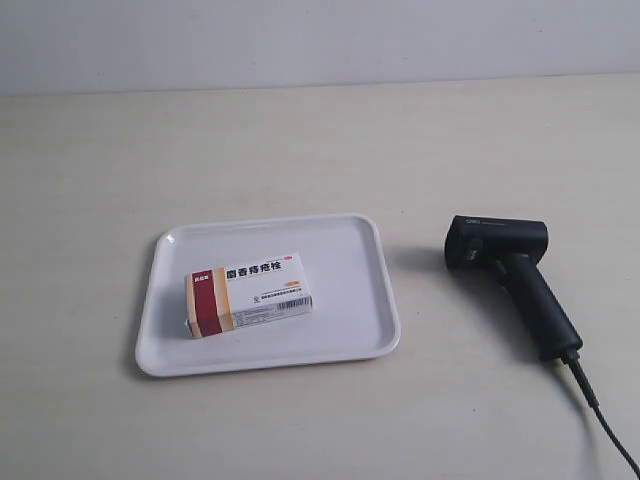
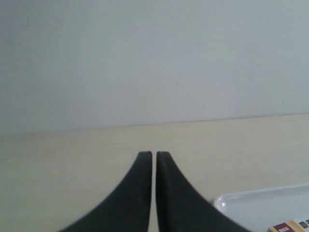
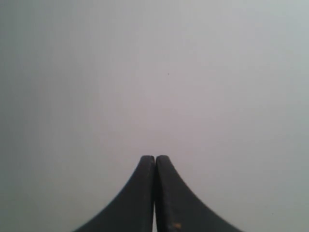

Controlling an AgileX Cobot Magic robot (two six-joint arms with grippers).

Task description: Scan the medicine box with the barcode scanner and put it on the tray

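Note:
The medicine box (image 1: 248, 294), white with a dark red band and black lettering, lies flat inside the white tray (image 1: 355, 270) on the table. To its right in the exterior view the black barcode scanner (image 1: 510, 275) lies on its side, its cable (image 1: 600, 415) trailing toward the near edge. Neither arm appears in the exterior view. My left gripper (image 2: 154, 154) is shut with nothing between its fingers, raised above the table; a tray corner (image 2: 251, 205) and a bit of the box (image 2: 289, 226) show beside it. My right gripper (image 3: 154, 158) is shut and empty, facing a plain grey wall.
The table (image 1: 300, 140) is pale wood grain and meets a grey wall (image 1: 300, 40) at the back.

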